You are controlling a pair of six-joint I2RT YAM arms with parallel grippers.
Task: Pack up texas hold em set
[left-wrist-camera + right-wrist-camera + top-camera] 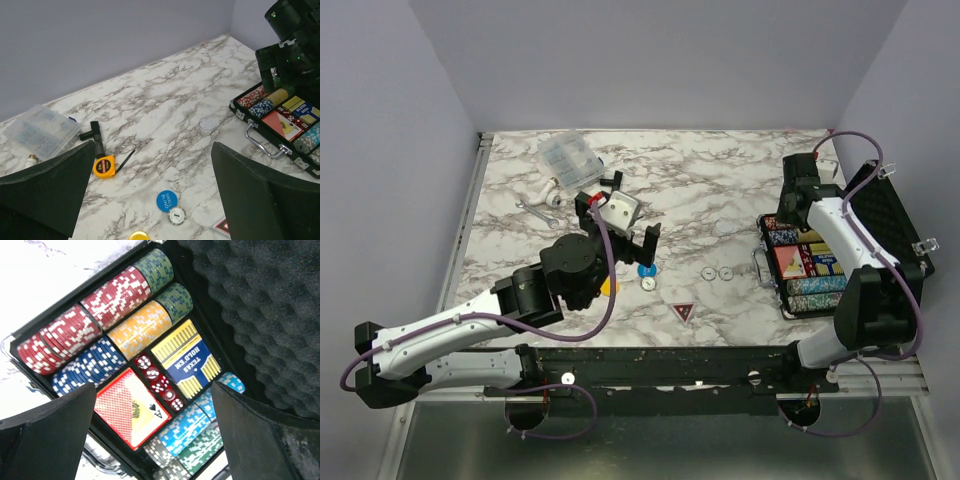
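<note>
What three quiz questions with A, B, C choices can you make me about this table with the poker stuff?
1. Where on the white marble table is the black hard briefcase?
A) left side
B) right side
C) far middle

2. What colour is the round flat disc marked SMALL BLIND?
A) red
B) green
C) blue

3. How is the briefcase's black foam lid?
A) open
B) shut
C) missing

Answers:
1 B, in the top view it lies at the table's right edge.
2 C, the left wrist view shows it blue with white letters.
3 A, the lid stands back and the rows of poker chips show.
</note>
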